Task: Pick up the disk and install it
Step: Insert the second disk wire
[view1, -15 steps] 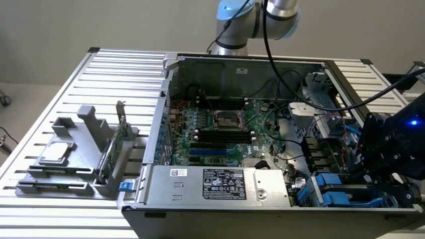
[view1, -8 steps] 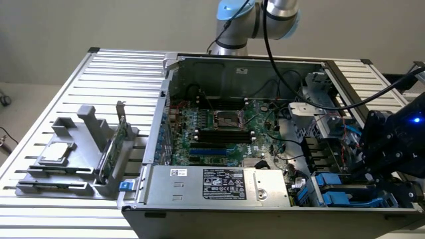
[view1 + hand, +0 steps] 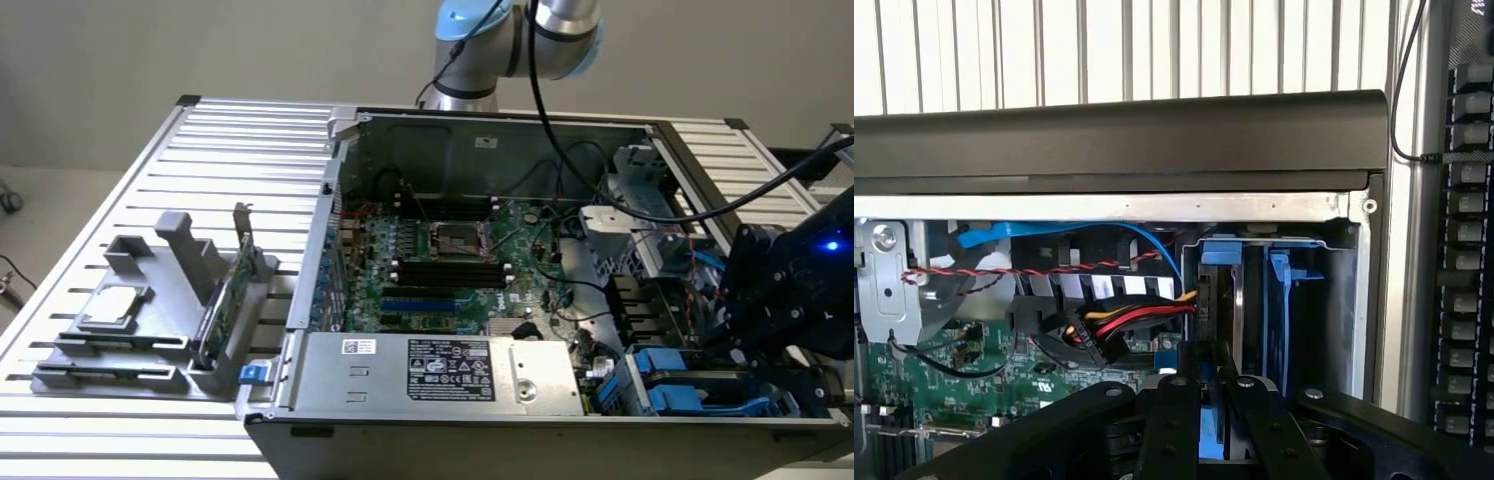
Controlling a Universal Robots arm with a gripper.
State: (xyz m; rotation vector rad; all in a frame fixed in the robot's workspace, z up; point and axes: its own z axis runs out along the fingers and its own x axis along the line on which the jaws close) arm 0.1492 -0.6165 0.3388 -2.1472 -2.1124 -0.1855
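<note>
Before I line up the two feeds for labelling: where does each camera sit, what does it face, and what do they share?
Exterior view: off the arm, above the table's edge, looking down into the open computer case; shows the arm and the gripper at the exterior view's right.
Wrist view: on the wrist, facing the drive bay; the gripper is shut on the disk.
Shared: blue drive carriers, motherboard.

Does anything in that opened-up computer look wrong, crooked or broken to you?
Nothing stands out as damaged or spilled. The computer case lies open on the slatted table, its cables loose but tidy enough. The tool sits at the blue drive bay, closed on the disk, which stands straight in its slot.
</note>
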